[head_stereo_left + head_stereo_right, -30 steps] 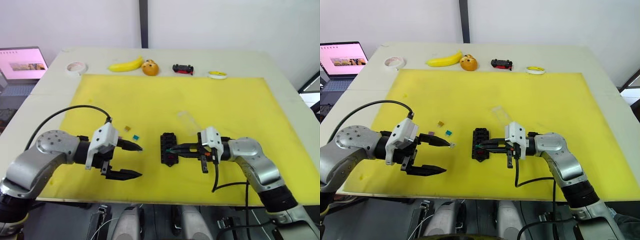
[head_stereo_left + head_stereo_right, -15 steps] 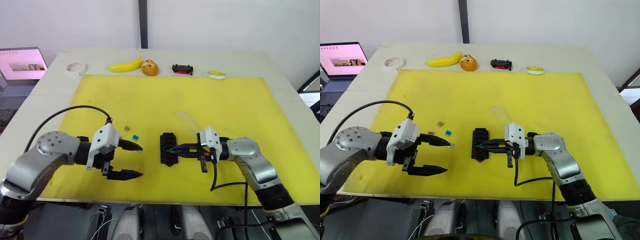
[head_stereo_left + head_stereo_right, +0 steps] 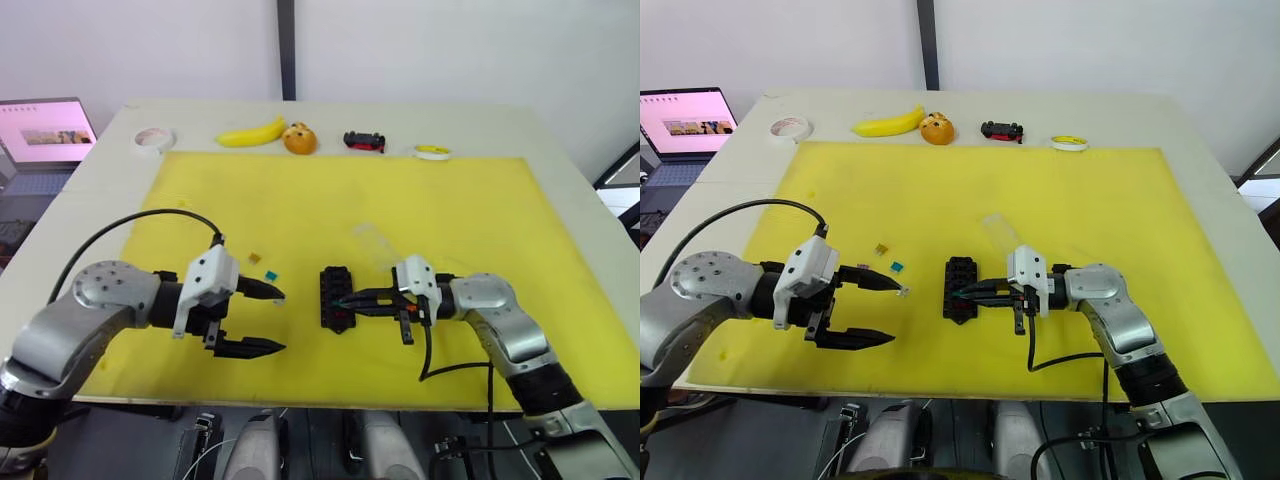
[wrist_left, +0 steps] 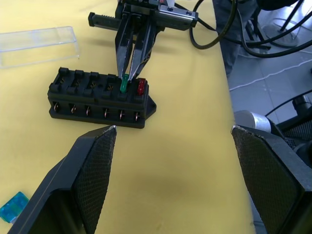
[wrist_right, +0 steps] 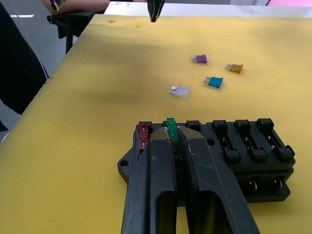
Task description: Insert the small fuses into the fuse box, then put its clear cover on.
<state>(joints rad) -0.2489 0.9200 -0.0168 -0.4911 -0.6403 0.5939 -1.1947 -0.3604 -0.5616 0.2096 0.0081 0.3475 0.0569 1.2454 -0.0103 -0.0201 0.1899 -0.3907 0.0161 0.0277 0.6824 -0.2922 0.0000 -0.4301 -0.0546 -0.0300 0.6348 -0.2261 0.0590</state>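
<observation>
Now the fuse box (image 4: 100, 100) lies on the yellow mat (image 3: 450, 210), between the two grippers, and the clear cover (image 4: 38, 45) lies flat on the mat just behind the box, apart from it. At the box, the right gripper (image 5: 171, 138) has its fingers pressed together on the green fuse (image 4: 125, 83), which stands in the second slot from the near end, right beside the red fuse (image 4: 141, 86) already seated in the end slot. To the left of the box, the left gripper (image 3: 268, 320) hovers with its fingers spread wide and holding nothing, while the grey-white fuse (image 5: 180, 90), teal fuse (image 5: 213, 81), brown fuse (image 5: 234, 68) and purple fuse (image 5: 200, 59) lie loose on the mat near it.
</observation>
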